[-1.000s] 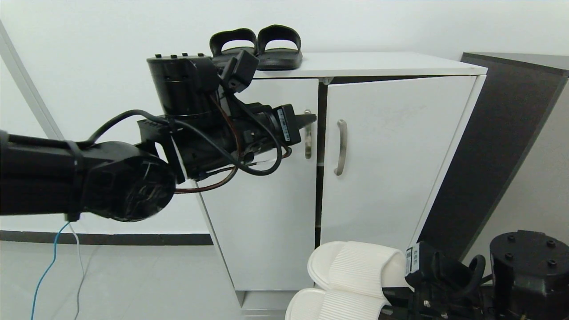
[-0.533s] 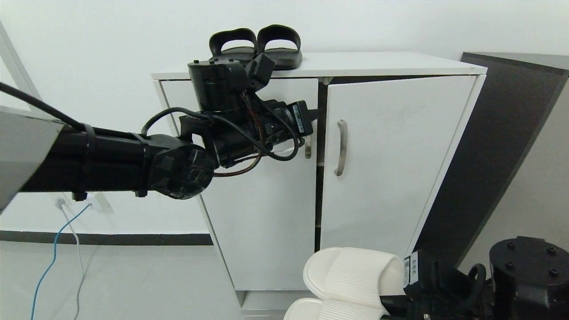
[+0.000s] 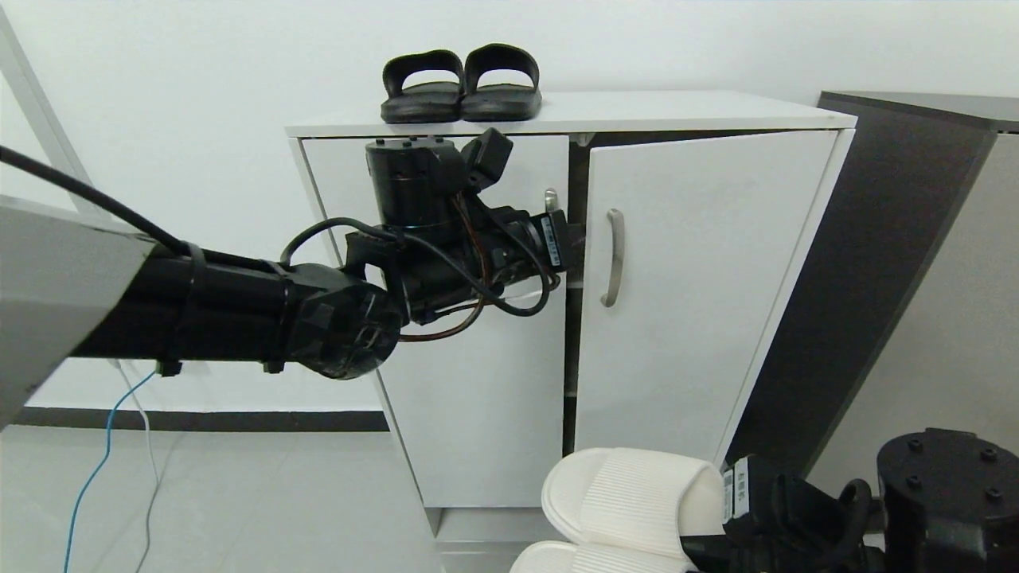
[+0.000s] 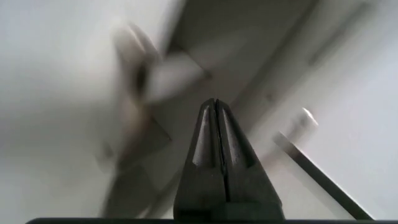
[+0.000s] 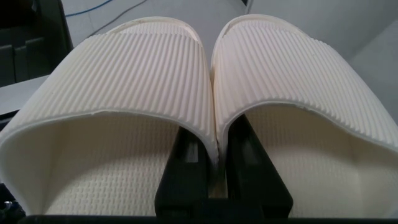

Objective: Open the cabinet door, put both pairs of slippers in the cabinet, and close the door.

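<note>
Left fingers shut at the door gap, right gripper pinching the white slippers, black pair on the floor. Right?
No: the head view shows the black pair on top of the cabinet, not the floor. The rest holds: left gripper, fingers shut, at the door gap; right gripper pinching the white slippers.

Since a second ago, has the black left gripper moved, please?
Yes: the left gripper advanced rightward, past the left door's metal handle, to the gap between the doors.

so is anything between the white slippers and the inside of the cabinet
Yes: the left door and right door both cover the cabinet front, leaving a narrow dark gap. The left pincer, shut, sits at that gap; the white slippers hang in the right pincer low in front.
</note>
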You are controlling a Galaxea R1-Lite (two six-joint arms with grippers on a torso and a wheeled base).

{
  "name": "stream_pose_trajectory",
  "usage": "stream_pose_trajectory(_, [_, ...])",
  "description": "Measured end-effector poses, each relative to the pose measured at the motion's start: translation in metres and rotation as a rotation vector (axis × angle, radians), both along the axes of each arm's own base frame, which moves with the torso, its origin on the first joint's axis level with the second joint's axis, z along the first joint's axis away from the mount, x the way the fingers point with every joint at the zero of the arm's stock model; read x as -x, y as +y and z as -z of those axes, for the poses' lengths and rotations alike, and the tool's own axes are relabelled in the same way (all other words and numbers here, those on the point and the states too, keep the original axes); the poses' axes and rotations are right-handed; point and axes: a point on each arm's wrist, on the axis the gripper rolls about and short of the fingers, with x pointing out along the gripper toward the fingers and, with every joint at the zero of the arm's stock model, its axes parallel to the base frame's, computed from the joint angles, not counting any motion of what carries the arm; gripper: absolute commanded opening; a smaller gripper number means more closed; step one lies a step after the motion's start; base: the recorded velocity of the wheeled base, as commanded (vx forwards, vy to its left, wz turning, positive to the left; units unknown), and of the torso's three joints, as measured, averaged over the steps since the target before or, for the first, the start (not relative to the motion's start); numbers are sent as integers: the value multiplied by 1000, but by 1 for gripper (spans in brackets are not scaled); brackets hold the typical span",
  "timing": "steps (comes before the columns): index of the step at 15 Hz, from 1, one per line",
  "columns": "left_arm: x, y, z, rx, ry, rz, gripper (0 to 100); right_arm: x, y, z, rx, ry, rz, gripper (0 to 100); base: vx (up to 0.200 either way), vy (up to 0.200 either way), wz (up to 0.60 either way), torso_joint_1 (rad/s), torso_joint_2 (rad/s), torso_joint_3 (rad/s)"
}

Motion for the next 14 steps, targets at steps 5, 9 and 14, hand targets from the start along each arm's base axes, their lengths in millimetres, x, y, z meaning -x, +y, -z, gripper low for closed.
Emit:
stream_pose_trajectory(5, [35, -14, -2, 11, -20, 84, 0, 1, 0, -1, -2, -2, -6, 0, -160, 0, 0, 1, 4, 3])
stream_pose_trajectory(9, [40, -4, -1, 5, -10, 68, 0, -1, -2, -1, -7, -2, 9, 0, 0, 0, 0, 0, 0, 0])
stream_pose_trajectory(14, [75, 51, 1, -20, 8, -36, 0, -11, -6, -1, -7, 3, 55, 0, 0, 0, 0, 0, 0, 0])
